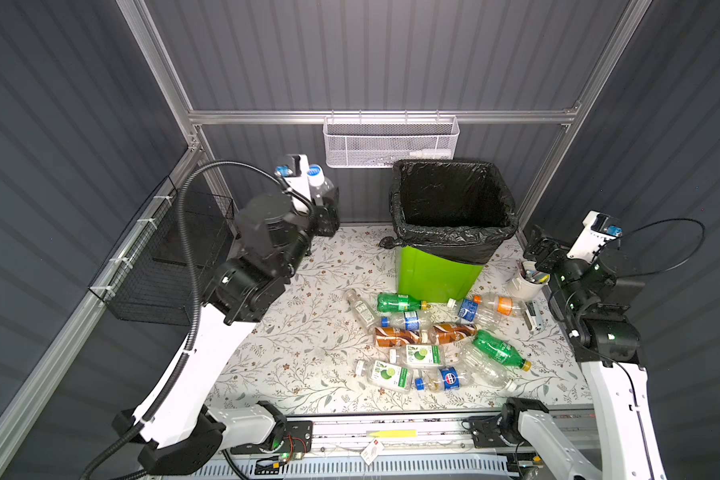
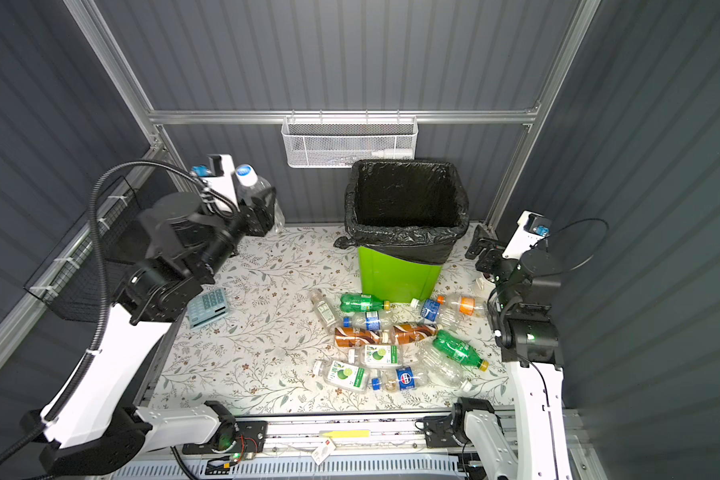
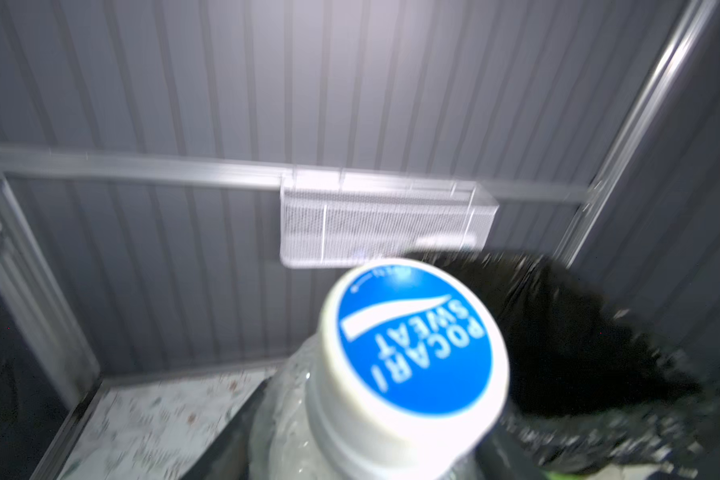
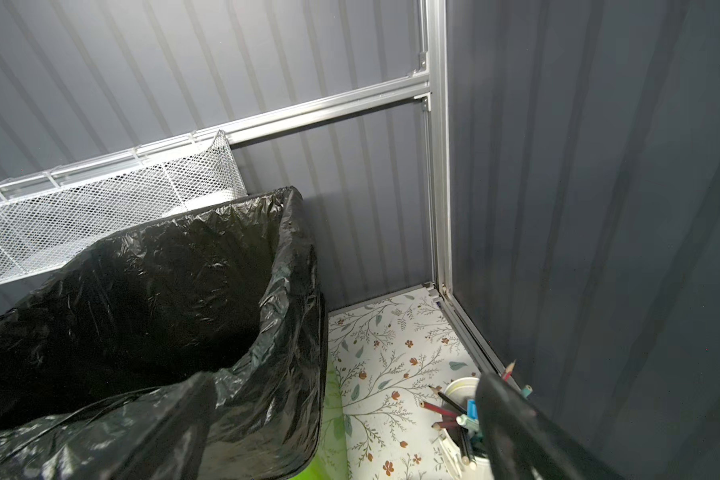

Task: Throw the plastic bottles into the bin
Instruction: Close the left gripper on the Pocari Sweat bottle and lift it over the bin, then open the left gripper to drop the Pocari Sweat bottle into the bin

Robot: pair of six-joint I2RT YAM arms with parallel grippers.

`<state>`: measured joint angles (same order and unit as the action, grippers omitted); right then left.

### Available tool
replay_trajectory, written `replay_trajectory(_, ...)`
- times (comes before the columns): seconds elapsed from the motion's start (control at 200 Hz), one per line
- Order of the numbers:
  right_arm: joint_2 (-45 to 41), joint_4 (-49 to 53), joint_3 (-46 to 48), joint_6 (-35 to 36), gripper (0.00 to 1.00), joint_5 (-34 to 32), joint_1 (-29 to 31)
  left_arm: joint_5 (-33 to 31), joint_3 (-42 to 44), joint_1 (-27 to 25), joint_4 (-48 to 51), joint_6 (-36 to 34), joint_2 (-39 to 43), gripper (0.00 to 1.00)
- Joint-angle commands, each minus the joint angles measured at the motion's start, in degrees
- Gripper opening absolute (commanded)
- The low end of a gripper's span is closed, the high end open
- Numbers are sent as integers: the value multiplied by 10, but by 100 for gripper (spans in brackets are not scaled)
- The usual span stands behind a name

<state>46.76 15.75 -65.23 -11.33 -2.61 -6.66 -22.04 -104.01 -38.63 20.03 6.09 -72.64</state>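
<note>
Plastic bottles (image 1: pixel 416 355) first: a loose pile of clear, green and brown ones lies on its side on the floral worktop (image 1: pixel 300 353), nearest me and just in front of the bin (image 1: pixel 433 274). Neither arm is touching any of them.

The bin stands upright further back, right of middle, with green walls and a black bag (image 1: pixel 454 237) folded over the rim. The inside reads dark, so I can't tell if anything is in it.

Right fingers (image 4: pixel 516 432) sit off the bin's right side, above the white cup of pencils (image 1: pixel 526 282). They are spread wide with nothing between them.

Left fingers (image 2: pixel 269 203) are up at the back left, well clear of the worktop. They are clenched on one clear bottle (image 2: pixel 254 187), held roughly upright with its blue-and-white cap (image 3: pixel 412 345) facing the wrist camera. That bottle is beside the bin, to its left, not over the mouth. In the left wrist view the bag's rim shows just past the cap.

Furthest back, a white mesh basket (image 1: pixel 391 143) hangs on the rear rail.

My call on the step: this one bottle is mid-carry, picked up and raised but not yet dropped. Next I'd swing the left arm to the right until the bottle is over the opening, high enough that its base clears the bag rim. Only then would I let go, because the bottle looks thin and slippery and an early release would put it on the worktop. After that the pile is next, and most of the job remains.
</note>
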Motion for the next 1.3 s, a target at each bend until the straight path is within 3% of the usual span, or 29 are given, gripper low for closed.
replay_trajectory(0.0,-24,6,8,7,99,-20,-7,94,-21,-2,-191,-45,-45,54)
replay_trajectory(0.115,-37,19,7,10,99,-24,-11,178,-86,-2,-235,4,-140,54)
replay_trajectory(0.195,-43,24,7,10,99,-22,-12,261,-175,-3,-214,72,-257,57)
replay_trajectory(0.28,-41,29,5,7,99,-8,-13,367,-442,-9,-50,131,-457,63)
replay_trajectory(0.33,-40,35,1,6,99,3,-13,392,-615,-18,61,133,-565,68)
replay_trajectory(0.36,-40,39,-2,8,99,8,-13,391,-672,-20,96,131,-599,77)
replay_trajectory(0.385,-42,42,-3,9,99,10,-13,387,-686,-20,109,129,-606,93)
replay_trajectory(0.4,-43,44,-4,10,99,9,-13,384,-678,-21,110,126,-602,99)
replay_trajectory(0.45,-46,49,-3,15,99,3,-14,370,-570,-21,57,109,-540,100)
replay_trajectory(0.55,-62,54,7,23,99,-10,-14,316,-170,-24,-254,73,-318,100)
replay_trajectory(0.615,-72,57,19,20,99,-5,-14,277,-54,-26,-354,42,-232,100)
replay_trajectory(0.866,-93,61,64,20,99,61,-14,217,96,-26,-397,-8,-78,100)
replay_trajectory(1.141,-63,97,43,4,99,125,-13,195,95,-26,-344,-17,-81,100)
replay_trajectory(1.291,-79,120,52,10,99,149,-10,122,111,-25,-279,-26,-71,100)
